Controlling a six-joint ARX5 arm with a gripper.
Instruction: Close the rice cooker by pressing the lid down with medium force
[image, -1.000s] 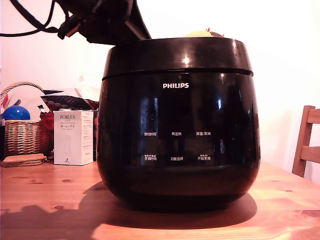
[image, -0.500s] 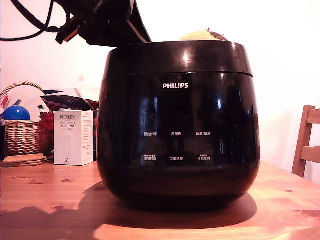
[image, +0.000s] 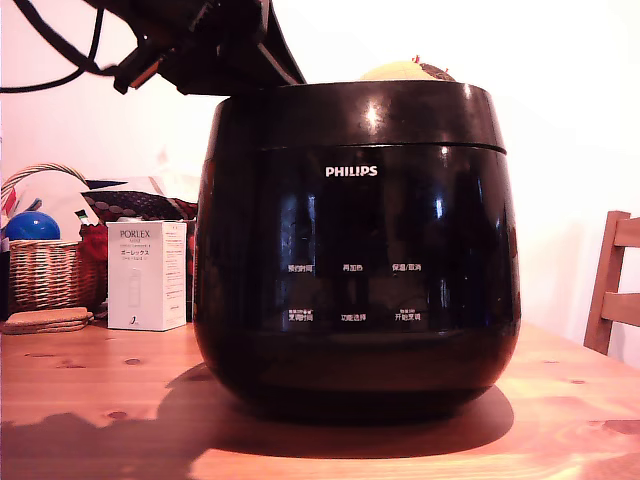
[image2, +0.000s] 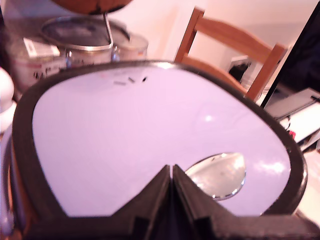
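The cooker (image: 357, 250), a glossy black rounded pot with white lettering, is sitting mid-frame on the knotty wooden surface (image: 90, 400) in the exterior view. Its lid (image: 360, 115) is lying down flat on the body, a thin seam showing around the rim. In the wrist view the lid's (image2: 150, 145) top is glaring pale and washed out inside a dark border, with a shiny oval inset at 4 o'clock. The hand (image2: 171, 172) is resting its fingers pressed together on the lid, holding nothing. From outside, only dark arm parts are showing at 11 o'clock, cropped by the frame. A white box (image: 146, 275) and woven basket (image: 42, 270) are standing at 9 o'clock.
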